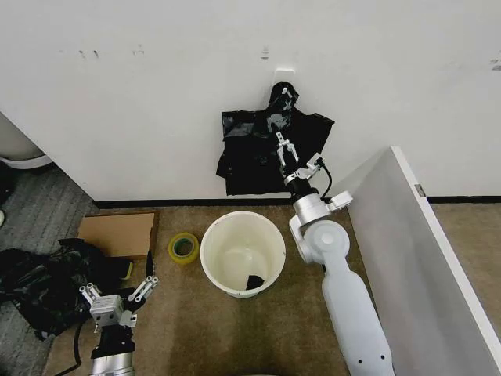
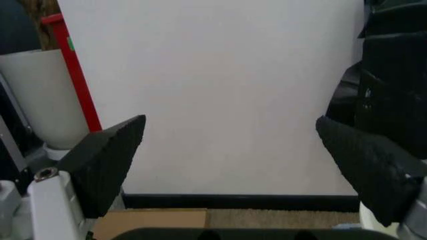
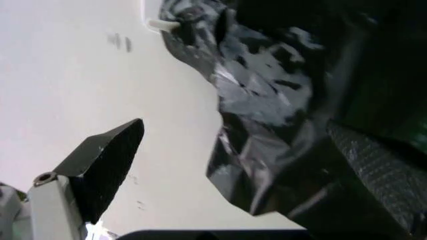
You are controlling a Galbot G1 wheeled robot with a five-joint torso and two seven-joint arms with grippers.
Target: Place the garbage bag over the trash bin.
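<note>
your right claw [image 1: 295, 160] is spread at the bunch of black bags [image 1: 262, 149] hung on the far wall, reaching to pull one; next, pinch a single film; the trash bin [image 1: 242, 252] waits unlined on the floor; left claw [image 1: 117, 295] idles spread, near left.

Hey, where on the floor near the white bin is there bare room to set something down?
Bare carpet lies in front of the trash bin, between the left pincer and the right arm. Another free strip runs behind the bin along the wall. The bin's left side is crowded: tape roll, cardboard box, black heap. The right pincer is up at the hanging bags.
</note>
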